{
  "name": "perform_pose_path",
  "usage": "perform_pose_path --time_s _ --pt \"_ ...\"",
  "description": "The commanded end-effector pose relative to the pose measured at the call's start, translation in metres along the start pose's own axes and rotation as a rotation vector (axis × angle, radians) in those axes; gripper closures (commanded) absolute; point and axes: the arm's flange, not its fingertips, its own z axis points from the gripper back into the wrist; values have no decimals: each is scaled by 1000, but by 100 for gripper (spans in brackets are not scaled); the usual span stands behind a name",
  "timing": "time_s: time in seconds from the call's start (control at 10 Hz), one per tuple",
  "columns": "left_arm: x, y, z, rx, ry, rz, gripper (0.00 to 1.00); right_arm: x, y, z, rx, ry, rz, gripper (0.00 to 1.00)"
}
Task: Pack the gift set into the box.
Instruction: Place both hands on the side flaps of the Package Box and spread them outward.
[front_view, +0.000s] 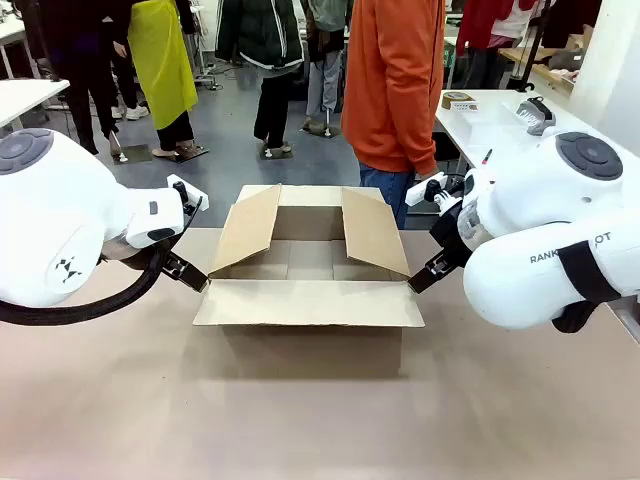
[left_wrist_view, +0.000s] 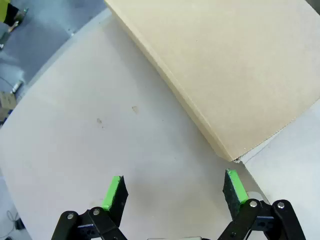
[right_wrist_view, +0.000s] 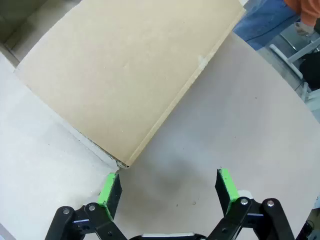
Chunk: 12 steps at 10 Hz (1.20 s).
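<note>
Matt brown corrugated cardboard makes up the box (front_view: 305, 302), its flaps uncoated with a faint paper grain and one corner lightly frayed. Beneath the box, the table (front_view: 300, 430) has a smooth, pale, matt top with a few small scuffs. On either side of the box, the left arm (front_view: 60, 215) and right arm (front_view: 560, 240) wear glossy white plastic shells. The left gripper (left_wrist_view: 172, 179) and right gripper (right_wrist_view: 167, 176) have dull black links and bright green, rubbery-looking pads (left_wrist_view: 111, 192).

Box (front_view: 300, 350) mouth open from above; side flaps (front_view: 247, 228) slant up, narrowing entry; table (front_view: 300, 430) bare in front; person (front_view: 395, 80) behind box.
</note>
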Motion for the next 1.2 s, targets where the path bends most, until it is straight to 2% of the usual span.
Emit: perform_pose_path --time_s 0.0,1.1 --pt "0 0 0 0 0 0 0 0 0 0 0 0 0 0" --pt "0 0 0 0 0 0 0 0 0 0 0 0 0 0"
